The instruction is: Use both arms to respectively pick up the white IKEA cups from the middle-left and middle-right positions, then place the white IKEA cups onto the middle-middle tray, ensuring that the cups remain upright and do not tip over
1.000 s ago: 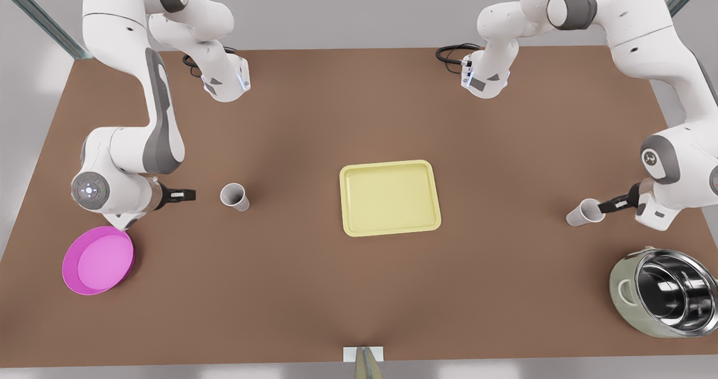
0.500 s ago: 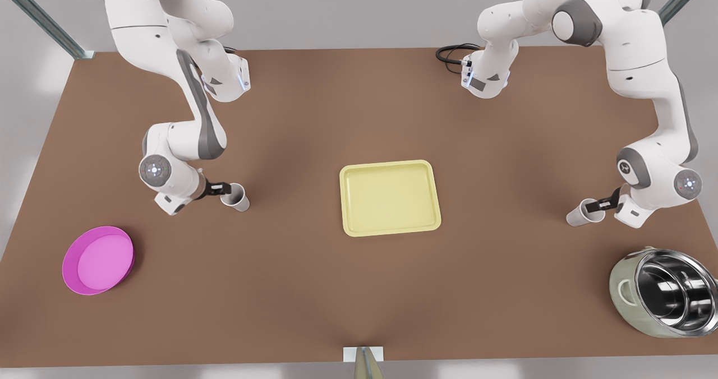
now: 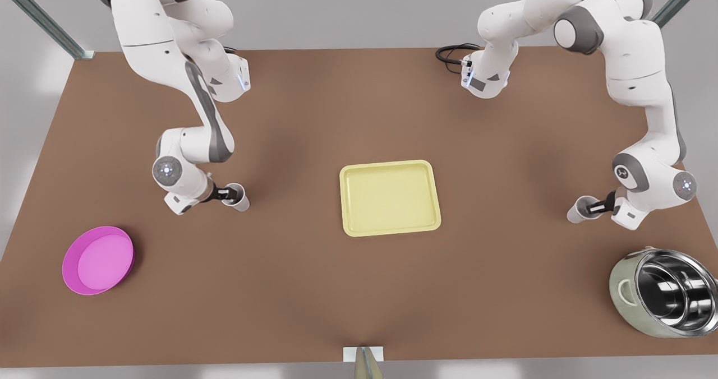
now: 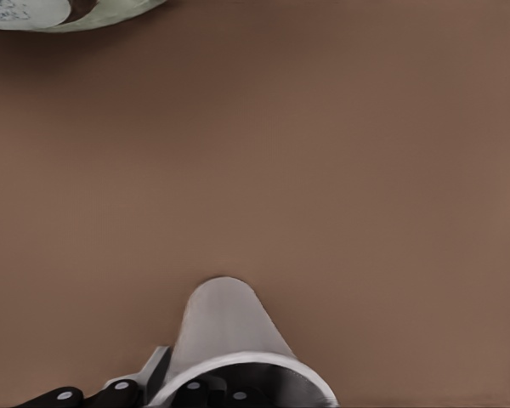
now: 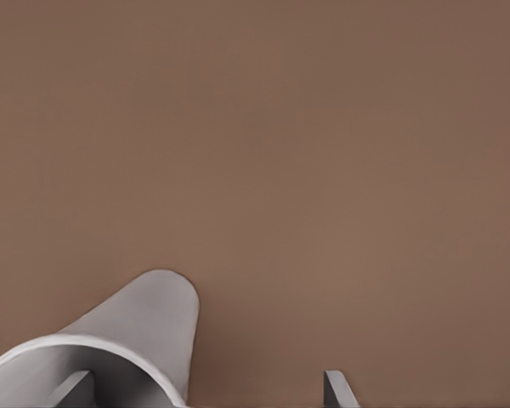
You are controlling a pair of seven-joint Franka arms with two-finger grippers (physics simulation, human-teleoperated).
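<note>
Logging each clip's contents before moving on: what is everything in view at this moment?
Small plain white tapered cups: two, white; one at the front view's left, one at its right.
Flat rectangular tray: one, pale yellow, mid-table between the cups.
Round bowl: one, magenta-pink, near corner, front view's left.
Steel-lined pot: one, pale green, near corner, front view's right.
Table: one, brown.
Robot arms: two, white; right claw open astride the first cup's wall, left claw at the second cup's rim.
</note>
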